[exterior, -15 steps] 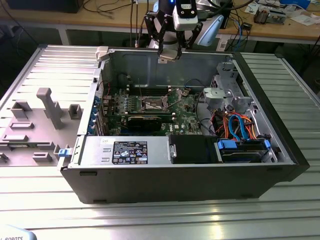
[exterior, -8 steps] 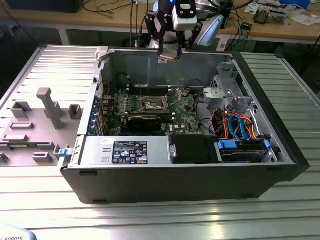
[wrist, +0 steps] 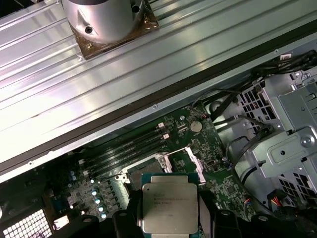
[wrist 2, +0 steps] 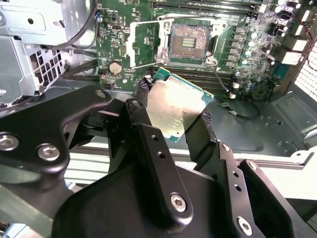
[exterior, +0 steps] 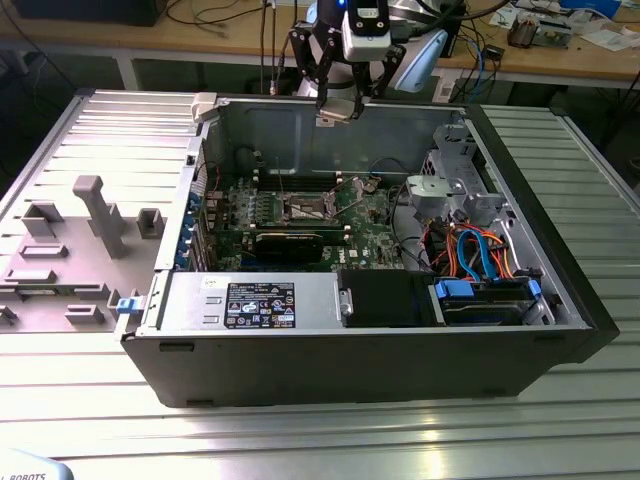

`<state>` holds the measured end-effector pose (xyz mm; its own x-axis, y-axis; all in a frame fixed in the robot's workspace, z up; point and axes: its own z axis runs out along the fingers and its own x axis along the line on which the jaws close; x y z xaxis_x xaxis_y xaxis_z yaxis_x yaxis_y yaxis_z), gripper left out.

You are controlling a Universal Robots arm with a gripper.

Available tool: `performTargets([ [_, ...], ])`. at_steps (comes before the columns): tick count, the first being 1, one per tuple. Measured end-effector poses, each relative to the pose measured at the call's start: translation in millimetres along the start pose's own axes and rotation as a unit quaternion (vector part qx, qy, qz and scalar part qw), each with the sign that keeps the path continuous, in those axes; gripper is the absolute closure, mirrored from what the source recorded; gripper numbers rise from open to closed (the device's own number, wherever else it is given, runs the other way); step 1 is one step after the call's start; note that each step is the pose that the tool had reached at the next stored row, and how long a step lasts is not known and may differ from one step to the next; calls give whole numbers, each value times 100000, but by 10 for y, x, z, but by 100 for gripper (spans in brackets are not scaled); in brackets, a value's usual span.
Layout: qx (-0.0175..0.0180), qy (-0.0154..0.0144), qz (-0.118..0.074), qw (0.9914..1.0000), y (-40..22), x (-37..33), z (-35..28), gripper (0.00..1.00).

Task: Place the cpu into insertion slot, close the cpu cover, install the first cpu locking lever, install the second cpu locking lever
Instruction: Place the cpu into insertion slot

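Second wrist view: I have the gripper (wrist 2: pixel 174 113) clamped on the cpu (wrist 2: pixel 171 104), a black finger (wrist 2: pixel 146 134) against each of two opposite edges, with the chip's silvery top towards the camera.
Cpu attitude: it sits tilted between the fingers, and its edges look turned relative to the socket's edges.
Insertion slot: the insertion slot (wrist 2: pixel 190 42) lies past the fingertips on the green circuit board (wrist 2: pixel 111 49), well apart from the chip, with its dark centre bare.
Cpu cover: the cpu cover (wrist 2: pixel 130 49) is swung open just beside the slot, and green board shows through its window.
Exterior view: my gripper (exterior: pixel 338 108) hangs over the far wall of the computer case (exterior: pixel 300 350). The slot (exterior: pixel 305 208) is lower, nearer the camera, and a little towards the exterior view's left.
First wrist view: the cpu (wrist: pixel 169 208) partly hides the open socket behind it.
Judgement: placing has not begun. The relation that matters is down into the case, plus squaring the chip to the socket.
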<state>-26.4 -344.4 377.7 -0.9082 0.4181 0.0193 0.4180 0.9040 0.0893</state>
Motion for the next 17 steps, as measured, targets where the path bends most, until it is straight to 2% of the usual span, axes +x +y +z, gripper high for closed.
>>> performTargets([
  [3, 4, -12, 109, 100000, -12, -1, 0, 46],
  [12, -41, -200, 2236, 99975, -13, -2, 3, 46],
  [17, -44, -203, 2249, 99974, -12, -2, 3, 46],
])
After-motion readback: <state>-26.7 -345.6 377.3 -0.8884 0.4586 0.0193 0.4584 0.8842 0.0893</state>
